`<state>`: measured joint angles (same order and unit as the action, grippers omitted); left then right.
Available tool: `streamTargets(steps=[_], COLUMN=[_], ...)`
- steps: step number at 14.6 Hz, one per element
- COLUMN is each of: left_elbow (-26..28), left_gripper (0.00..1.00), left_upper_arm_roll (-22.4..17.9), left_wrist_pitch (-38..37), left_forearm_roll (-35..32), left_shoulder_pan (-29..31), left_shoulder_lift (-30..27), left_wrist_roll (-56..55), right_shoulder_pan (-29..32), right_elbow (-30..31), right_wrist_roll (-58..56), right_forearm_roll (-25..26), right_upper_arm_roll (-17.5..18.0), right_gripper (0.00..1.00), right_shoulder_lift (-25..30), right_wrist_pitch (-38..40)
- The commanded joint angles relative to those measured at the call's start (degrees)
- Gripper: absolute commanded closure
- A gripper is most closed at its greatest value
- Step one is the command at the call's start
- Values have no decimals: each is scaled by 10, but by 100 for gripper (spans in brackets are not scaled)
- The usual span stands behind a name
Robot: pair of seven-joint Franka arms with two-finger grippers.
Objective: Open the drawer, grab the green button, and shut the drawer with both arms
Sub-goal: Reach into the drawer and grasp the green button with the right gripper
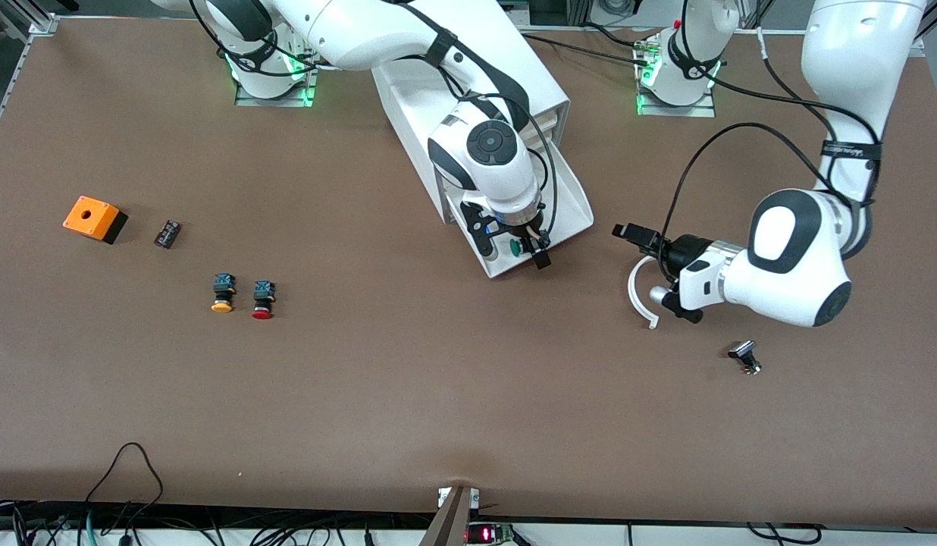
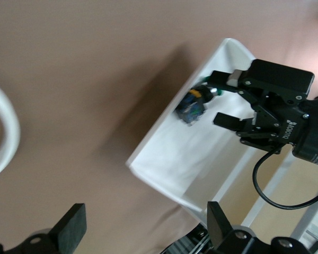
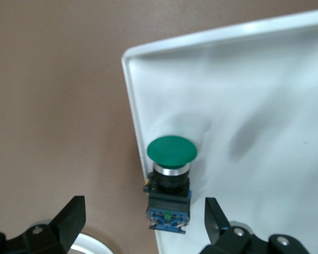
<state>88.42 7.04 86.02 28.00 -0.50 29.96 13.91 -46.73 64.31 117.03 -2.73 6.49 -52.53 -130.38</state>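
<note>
The drawer [image 1: 571, 199] stands pulled out of the cabinet [image 1: 506, 68], its top open. The right gripper [image 1: 523, 246] hangs over its front corner with fingers spread, the green button [image 3: 171, 174] lying between them against the drawer's side wall [image 3: 140, 159], which crowds 1 finger. The left gripper [image 1: 641, 241], fingers apart, waits over bare table beside the drawer, toward the left arm's end, with a white curved piece [image 1: 639, 292] just under it

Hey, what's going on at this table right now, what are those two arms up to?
A drawer is pulled out of the white cabinet. The right end effector hangs open over it, fingers on either side of the green button at the drawer's front edge, not yet gripping. The left end effector waits open above the table beside the drawer, toward the left arm's end.
</note>
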Motion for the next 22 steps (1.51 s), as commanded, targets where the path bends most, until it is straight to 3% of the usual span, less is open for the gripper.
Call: streamTargets(steps=[1,2,3,5,6,8,15,20,22], left_elbow=[-92,-106,-118,-141,-153,-188,-197,-182,-130], left_gripper=[0,0,0,0,0,0,0,0,0], left_upper_arm_roll=[7,8,8,10,17,17,10,10,17], left_wrist_pitch=[-61,-71,-80,-86,-86,-87,-80,-44,11], left_forearm_roll=[-88,-108,-126,-207,-244,-262,-262,-257,-255], left_shoulder_pan=[-12,-20,-26,-29,-36,-46,-42,-45,-49], left_shoulder_lift=[6,6,6,5,5,6,33,34,27], left_wrist_roll=[-131,-174,-204,-210,-210,-207,-207,-229,-313], right_shoulder_pan=[-13,-13,-13,-17,-17,-16,15,68,93], right_elbow=[-23,-23,-23,-23,-22,-23,-52,-64,-61], right_wrist_roll=[14,13,12,9,8,6,-7,-161,-252], right_forearm_roll=[-3,-4,-4,-3,-3,-3,-7,-19,-30], right_upper_arm_roll=[-3,-3,-3,-3,-3,-4,-2,12,12], right_gripper=[1,6,19,50,71,100,100,100,100], right_shoulder_lift=[-23,-25,-25,-25,-26,-24,4,47,64], right_wrist_pitch=[-8,-8,-8,-15,-16,-15,56,141,166])
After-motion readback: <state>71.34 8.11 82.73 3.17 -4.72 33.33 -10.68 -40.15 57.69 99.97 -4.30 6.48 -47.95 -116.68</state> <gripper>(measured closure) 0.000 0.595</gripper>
